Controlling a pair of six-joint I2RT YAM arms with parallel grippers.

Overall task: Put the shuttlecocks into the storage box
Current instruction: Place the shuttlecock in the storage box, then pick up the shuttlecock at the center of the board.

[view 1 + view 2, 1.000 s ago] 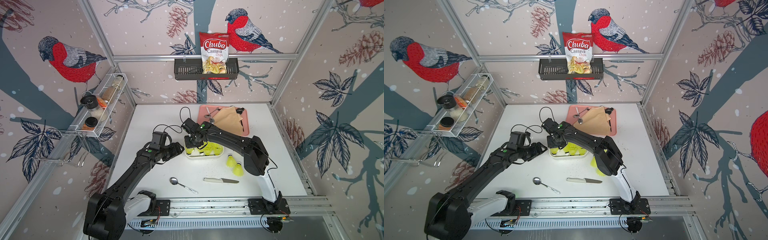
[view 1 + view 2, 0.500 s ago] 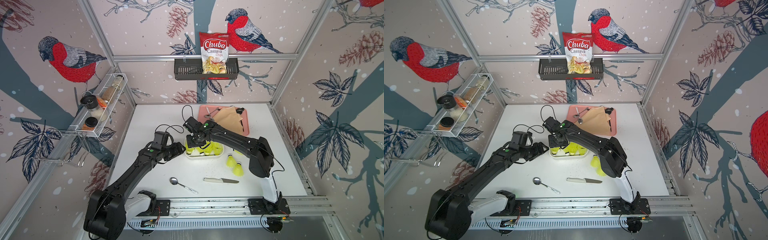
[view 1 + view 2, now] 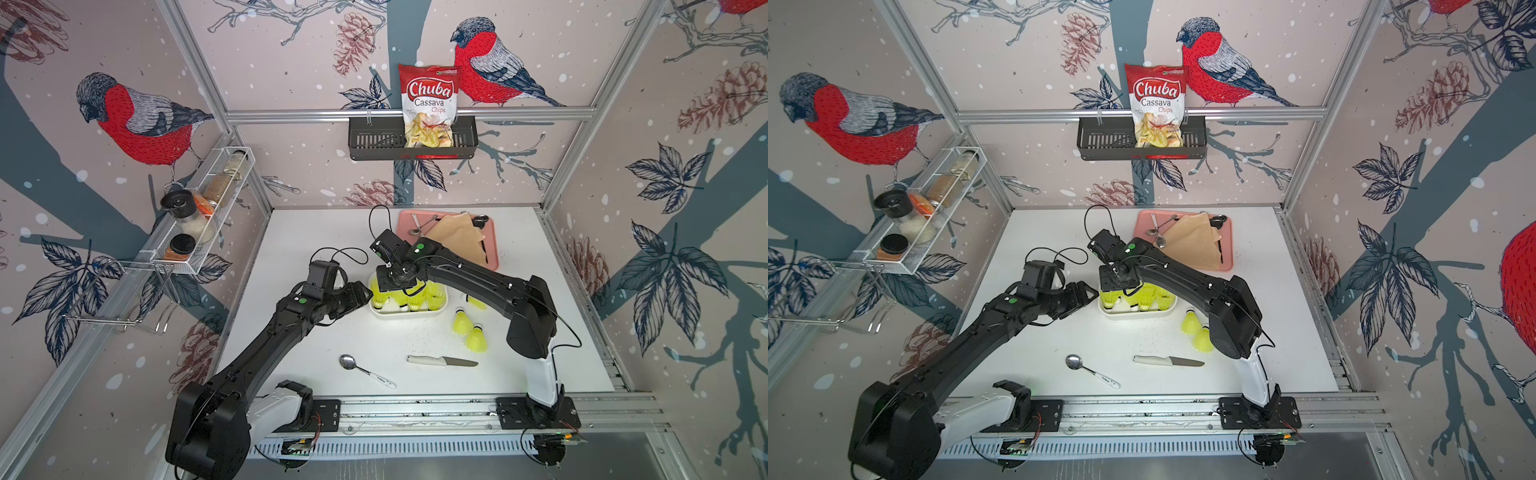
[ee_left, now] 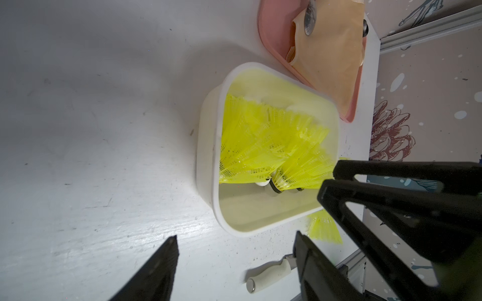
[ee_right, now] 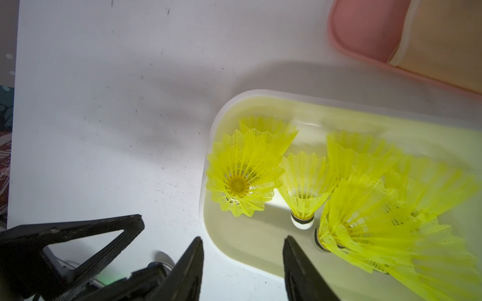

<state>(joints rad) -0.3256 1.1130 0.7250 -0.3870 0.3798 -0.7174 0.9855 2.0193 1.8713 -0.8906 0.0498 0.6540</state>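
The desk was white and matt, marked with fine scratches and dark specks. It was enclosed by an aluminium frame and by walls papered with red-breasted birds, pine cones and dark leaves. A wire rack of spice jars was hung on the left wall, and a black slotted basket on the back wall. In the basket a red and white bag was stood, on which "Chuba Cassava Chips" could be read.

The storage box was placed near the middle of the desk, just in front of a pink tray, and most shuttlecocks were gathered inside it. Three loose shuttlecocks were stood tip up on the desk at its right, near a knife and a spoon.

The left gripper was held wide and empty just beside the box's left end. The right gripper was held above that end, parted less widely, with nothing between its jaws.
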